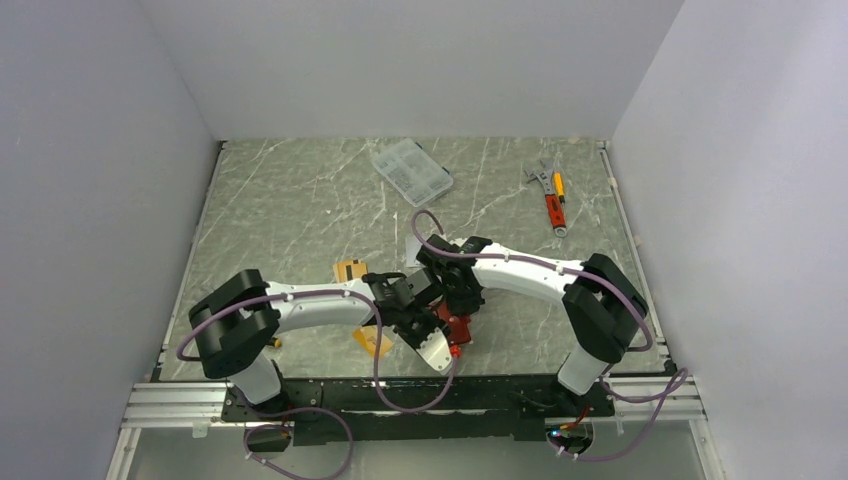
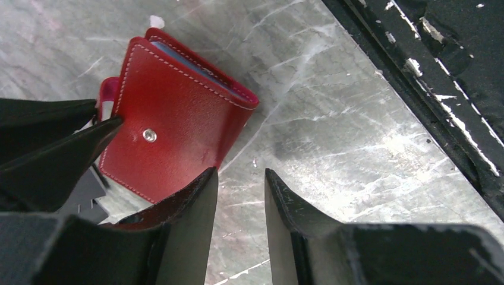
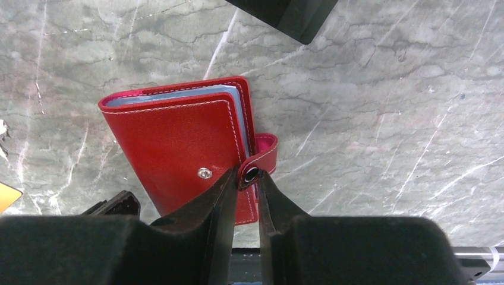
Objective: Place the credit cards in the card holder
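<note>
Soft, even white light fills the top view, leaving only faint shadows on the table (image 1: 300,200). In the left wrist view that surface glares whitish at centre right, and the left gripper (image 2: 241,173) sits dark and blurred along the bottom. The right wrist view shows the card holder (image 3: 172,142) sharp and faintly shiny.
</note>
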Controlling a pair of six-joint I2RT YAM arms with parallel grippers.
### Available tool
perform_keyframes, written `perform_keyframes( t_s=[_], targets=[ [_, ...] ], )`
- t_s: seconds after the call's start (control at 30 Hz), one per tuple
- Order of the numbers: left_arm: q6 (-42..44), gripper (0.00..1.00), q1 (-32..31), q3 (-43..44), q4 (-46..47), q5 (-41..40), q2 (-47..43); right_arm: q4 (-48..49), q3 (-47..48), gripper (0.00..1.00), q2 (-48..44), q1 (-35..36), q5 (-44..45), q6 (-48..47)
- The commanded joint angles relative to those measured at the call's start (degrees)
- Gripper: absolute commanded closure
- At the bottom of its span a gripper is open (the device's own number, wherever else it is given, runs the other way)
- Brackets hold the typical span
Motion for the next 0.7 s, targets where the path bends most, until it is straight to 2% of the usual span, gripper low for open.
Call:
perform_keyframes(
  t_s=[0.0, 0.3, 0.5, 0.67],
  targets=[
    [1.6, 0.6, -0.5, 0.4, 2.1, -0.6, 2.3, 0.9, 2.1, 0.79, -2.7, 1.0, 1.1, 0.5],
    [2.2, 0.61, -0.7, 0.9, 1.8, -1.2, 3.6, 1.0, 2.4, 0.84, -3.1, 0.8, -0.1, 0.4],
    [2.3, 0.61, -0.7, 1.5, 2.1, -1.3, 4.4, 1.0, 1.3, 1.0, -4.0, 0.9, -0.5, 1.1],
    [2.2, 0.62, -0.7, 2.8, 2.4, -1.1, 4.7, 1.2, 0.2, 1.0, -4.8, 0.8, -0.8, 1.6]
  ],
)
